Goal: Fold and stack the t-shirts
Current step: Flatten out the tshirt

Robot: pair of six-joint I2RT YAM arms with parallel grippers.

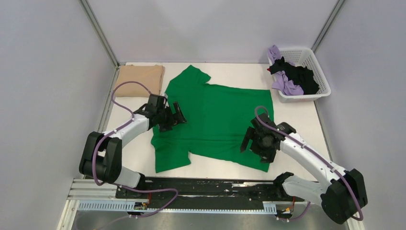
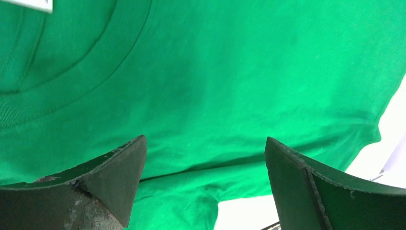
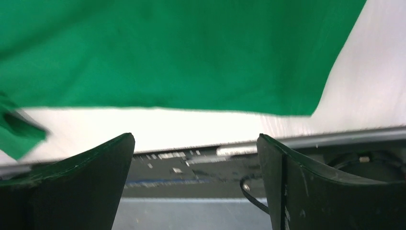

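A bright green t-shirt (image 1: 218, 117) lies spread flat in the middle of the table, collar to the left. My left gripper (image 1: 175, 116) is open and empty just above its collar end. In the left wrist view the green t-shirt (image 2: 230, 81) fills the frame between the open left gripper (image 2: 206, 155), with its white label (image 2: 33, 5) at the top left. My right gripper (image 1: 253, 145) is open and empty over the shirt's near right part. In the right wrist view the open right gripper (image 3: 196, 158) is above the shirt's hem (image 3: 191, 57). A folded tan t-shirt (image 1: 140, 79) lies at the back left.
A white lattice basket (image 1: 321, 79) at the back right holds a lilac tee (image 1: 286, 86) and a black tee (image 1: 301, 76). The black rail (image 1: 201, 187) with the arm bases runs along the near edge. Grey walls enclose the table on three sides.
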